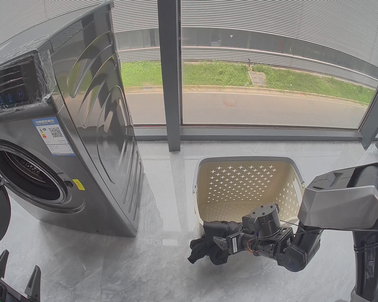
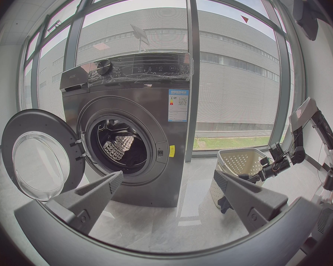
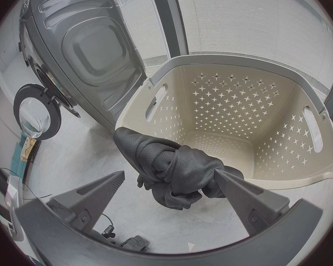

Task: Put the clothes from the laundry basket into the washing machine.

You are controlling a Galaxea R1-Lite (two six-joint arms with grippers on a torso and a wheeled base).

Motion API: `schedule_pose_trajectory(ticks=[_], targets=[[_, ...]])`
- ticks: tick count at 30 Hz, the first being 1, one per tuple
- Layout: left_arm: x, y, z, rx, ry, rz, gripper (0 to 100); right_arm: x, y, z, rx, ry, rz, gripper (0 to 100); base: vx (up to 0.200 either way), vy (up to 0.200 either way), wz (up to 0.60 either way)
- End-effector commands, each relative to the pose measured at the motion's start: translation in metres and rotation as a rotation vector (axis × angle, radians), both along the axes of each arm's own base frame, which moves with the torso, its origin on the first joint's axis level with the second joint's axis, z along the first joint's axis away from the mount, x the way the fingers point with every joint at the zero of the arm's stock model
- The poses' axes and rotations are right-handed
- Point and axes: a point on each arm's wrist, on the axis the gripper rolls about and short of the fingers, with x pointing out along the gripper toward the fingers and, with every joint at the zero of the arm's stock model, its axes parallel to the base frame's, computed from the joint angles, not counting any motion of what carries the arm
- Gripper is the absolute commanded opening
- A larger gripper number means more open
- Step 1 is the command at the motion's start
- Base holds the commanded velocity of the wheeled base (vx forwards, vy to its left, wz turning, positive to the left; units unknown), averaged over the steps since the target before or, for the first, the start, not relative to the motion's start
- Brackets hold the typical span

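Dark cloth [image 3: 166,159] draped the laundry basket's [image 3: 229,60] near rim between the right gripper's [image 3: 168,174] spread fingers. Left gripper [image 2: 167,174] (fingers apart too) hung near-left, facing the washing machine [image 2: 137,96].

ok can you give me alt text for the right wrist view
A crumpled dark grey garment hangs over the rim of a cream plastic laundry basket with star-shaped holes, between the fingers of the open right gripper. A grey front-loading washing machine stands beyond the basket with its round door open.
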Motion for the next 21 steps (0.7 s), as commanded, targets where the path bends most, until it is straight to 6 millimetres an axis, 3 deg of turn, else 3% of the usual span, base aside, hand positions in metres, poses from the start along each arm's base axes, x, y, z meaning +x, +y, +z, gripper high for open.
schedule_pose_trajectory(ticks=[1,21], targets=[[0.0,0.0,-0.0048,0.0,0.0,0.001,100,-0.0001,0.0008,-0.0029,-0.004,0.007,0.002,100,0.0,0.0,0.0],[0.0,0.0,-0.0048,-0.003,0.0,0.0,100,-0.0019,0.004,0.0058,0.024,-0.057,0.046,100,0.0,0.0,0.0]])
